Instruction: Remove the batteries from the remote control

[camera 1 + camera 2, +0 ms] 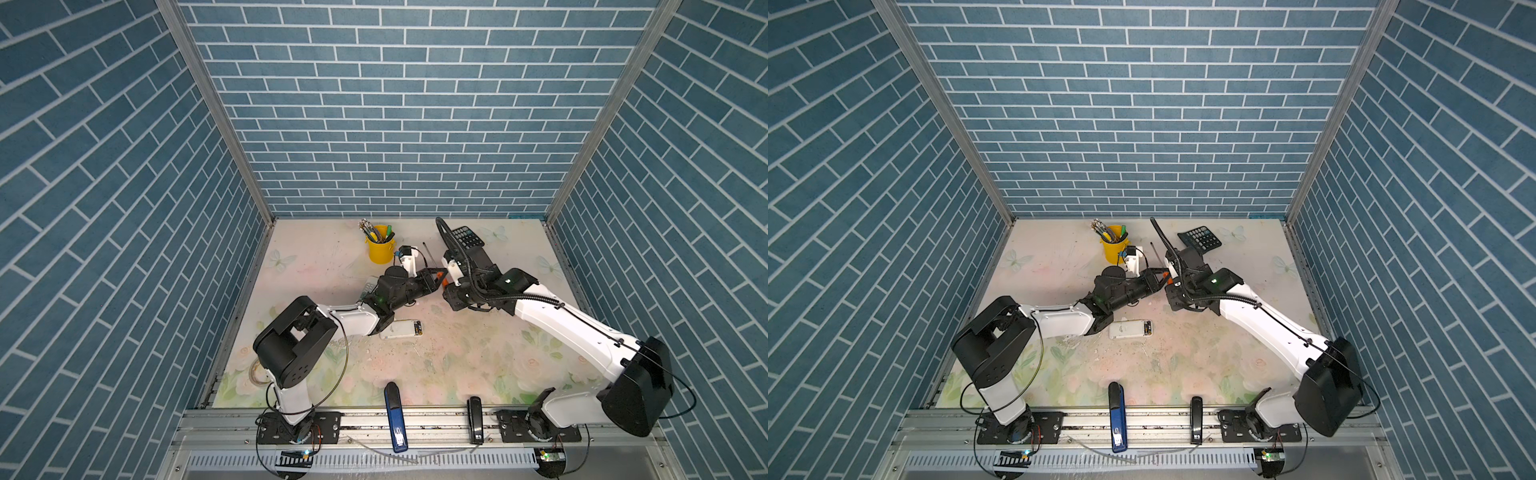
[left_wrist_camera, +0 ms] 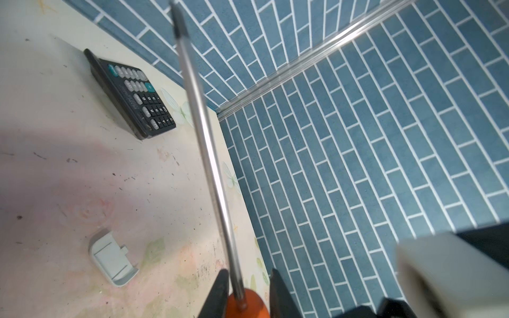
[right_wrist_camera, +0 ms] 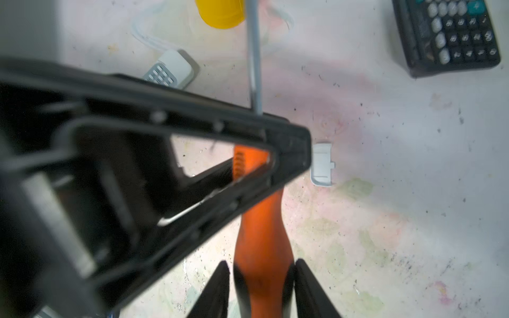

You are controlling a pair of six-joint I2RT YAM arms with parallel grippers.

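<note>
A white remote control (image 1: pixel 399 330) (image 1: pixel 1127 331) lies face down near the left forearm. Its compartment is open at the right end, with the dark, gold-tipped batteries (image 1: pixel 417 328) (image 1: pixel 1145 328) inside. Above the table's middle, both grippers meet on a screwdriver with an orange handle (image 3: pixel 261 242) and a long steel shaft (image 2: pixel 203 137). My left gripper (image 2: pixel 249 272) (image 1: pixel 434 279) is shut on the handle's shaft end. My right gripper (image 3: pixel 261 261) (image 1: pixel 446 289) straddles the handle's butt end, with its jaws parted and a gap on one side. A second, grey-buttoned remote (image 3: pixel 169 70) lies under the left wrist.
A loose white battery cover (image 2: pixel 113 258) (image 3: pixel 321 165) lies on the mat below the screwdriver. A black calculator (image 1: pixel 467 237) (image 1: pixel 1199 237) sits at the back right and a yellow pen cup (image 1: pixel 380 249) (image 1: pixel 1115 249) at the back. A blue stapler (image 1: pixel 397 417) and a black stapler (image 1: pixel 475 419) rest on the front rail.
</note>
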